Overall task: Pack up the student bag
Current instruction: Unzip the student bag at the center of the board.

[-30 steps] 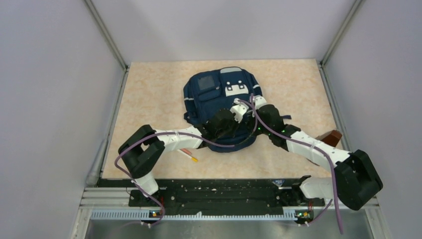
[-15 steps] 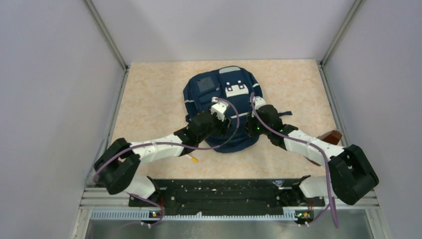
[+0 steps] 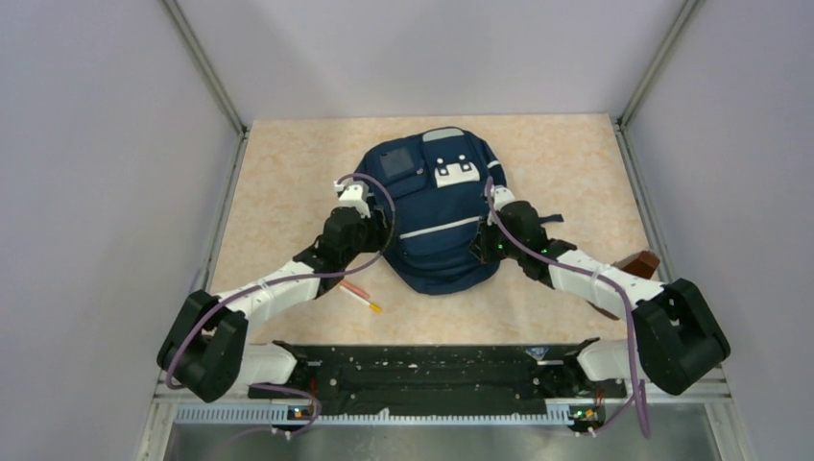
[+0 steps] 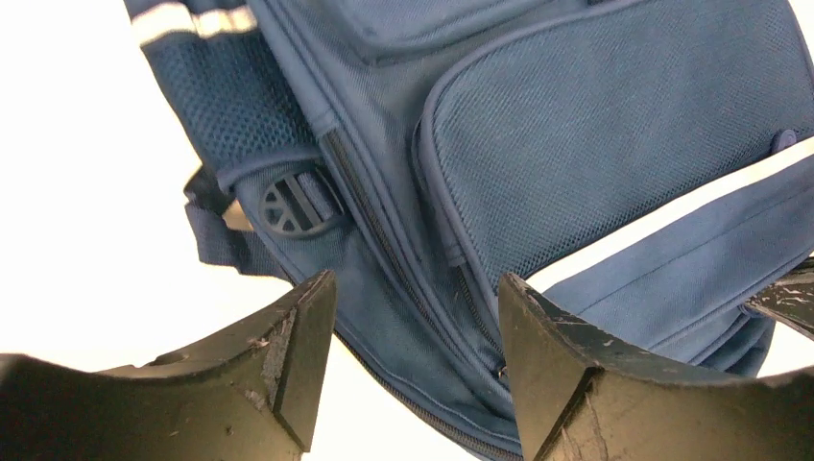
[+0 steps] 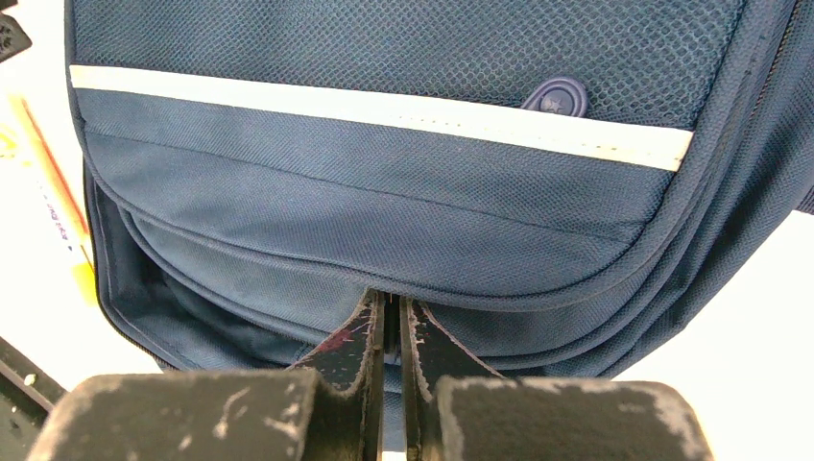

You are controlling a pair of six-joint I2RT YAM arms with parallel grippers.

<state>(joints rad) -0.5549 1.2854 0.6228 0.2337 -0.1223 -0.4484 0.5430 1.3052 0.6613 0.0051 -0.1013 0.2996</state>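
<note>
The navy student bag [image 3: 437, 216] is lying front-up in the middle of the worktop [image 3: 288, 173]; the left claw [image 4: 415, 283] is hovering released over its left edge, near a strap buckle [image 4: 293, 204]; the right claw [image 5: 392, 300] is sitting clenched, tips touching its near-right seam.

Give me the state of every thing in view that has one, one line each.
student bag: lying flat on the table, front up.
left gripper: open, empty, beside the bag's left side.
right gripper: fingers shut, tips at the bag's edge.
pencil: lying loose beside the bag.
brown object: on the table, partly behind the right arm.
</note>
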